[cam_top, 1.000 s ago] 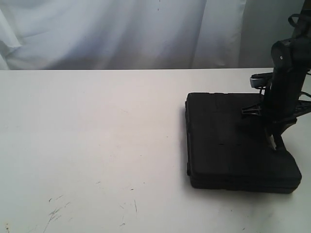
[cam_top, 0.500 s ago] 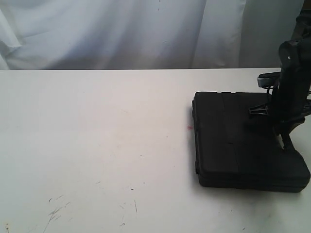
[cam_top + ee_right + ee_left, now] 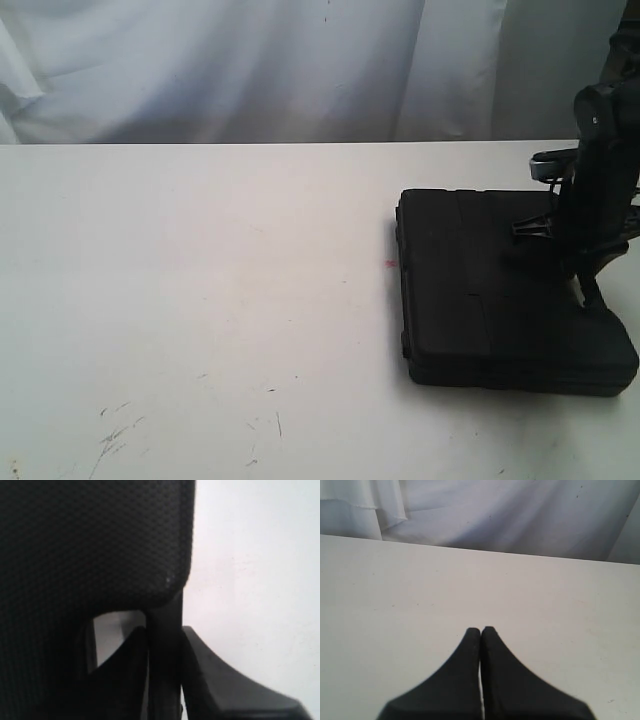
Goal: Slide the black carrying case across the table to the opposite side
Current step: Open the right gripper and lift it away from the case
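Observation:
The black carrying case [image 3: 500, 290] lies flat on the white table [image 3: 200, 280] near its right edge. My right gripper [image 3: 580, 295] reaches down at the case's right side. In the right wrist view the gripper [image 3: 164, 630] has a finger on each side of the case's handle bar [image 3: 165, 675], close against it. A thin sliver of light shows between the bar and one finger. The textured case body [image 3: 90, 540] fills much of that view. My left gripper [image 3: 481, 629] hovers shut and empty over bare table [image 3: 395, 590], out of the exterior view.
A tiny red spot [image 3: 389, 264] lies on the tabletop just left of the case. Faint dark scuff marks [image 3: 115, 435] mark the front left. A white curtain [image 3: 250, 70] hangs behind the table's far edge.
The case and my right gripper slid a little to the right, uncovering the red spot, then stopped. Nothing moved over the last half second. The left gripper stays shut.

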### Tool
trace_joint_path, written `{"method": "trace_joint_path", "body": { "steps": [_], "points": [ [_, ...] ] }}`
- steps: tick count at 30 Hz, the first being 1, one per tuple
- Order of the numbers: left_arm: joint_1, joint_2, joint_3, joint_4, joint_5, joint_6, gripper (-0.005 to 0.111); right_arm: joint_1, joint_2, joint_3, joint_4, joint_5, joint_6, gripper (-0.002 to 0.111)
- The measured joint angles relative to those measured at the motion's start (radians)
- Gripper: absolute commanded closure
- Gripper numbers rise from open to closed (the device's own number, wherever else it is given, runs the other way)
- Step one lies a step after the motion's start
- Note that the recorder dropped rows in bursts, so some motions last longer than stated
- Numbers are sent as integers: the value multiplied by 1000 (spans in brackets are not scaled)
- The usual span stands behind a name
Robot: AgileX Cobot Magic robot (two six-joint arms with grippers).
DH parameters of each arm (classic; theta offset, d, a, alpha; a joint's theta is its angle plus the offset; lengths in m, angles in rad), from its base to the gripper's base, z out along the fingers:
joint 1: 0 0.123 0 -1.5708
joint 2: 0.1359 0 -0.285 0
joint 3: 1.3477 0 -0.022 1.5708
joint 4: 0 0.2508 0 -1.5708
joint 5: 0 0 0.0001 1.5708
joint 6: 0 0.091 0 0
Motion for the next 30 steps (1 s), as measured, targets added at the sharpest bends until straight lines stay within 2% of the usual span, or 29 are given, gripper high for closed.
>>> {"method": "trace_joint_path", "body": {
  "steps": [3,5,14,17,18,19,20,24,26,30],
  "points": [
    [0,0,0,0,0,0,107,-3,0,2,-8,-7,0,62],
    [0,0,0,0,0,0,107,-5,-2,2,-12,-7,0,58],
    [0,0,0,0,0,0,107,-5,-98,4,-9,-11,15,59],
    [0,0,0,0,0,0,107,-5,-154,4,12,-6,35,67],
    [0,0,0,0,0,0,107,-5,-175,4,24,0,47,71],
    [0,0,0,0,0,0,107,-5,-198,4,40,7,55,82],
    [0,0,0,0,0,0,107,-5,-242,4,70,20,60,88],
    [0,0,0,0,0,0,107,-5,-344,4,154,29,45,105],
    [0,0,0,0,0,0,107,0,-397,6,192,29,21,108],
    [0,0,0,0,0,0,107,37,-580,119,252,-67,-7,108]
  ]
}}
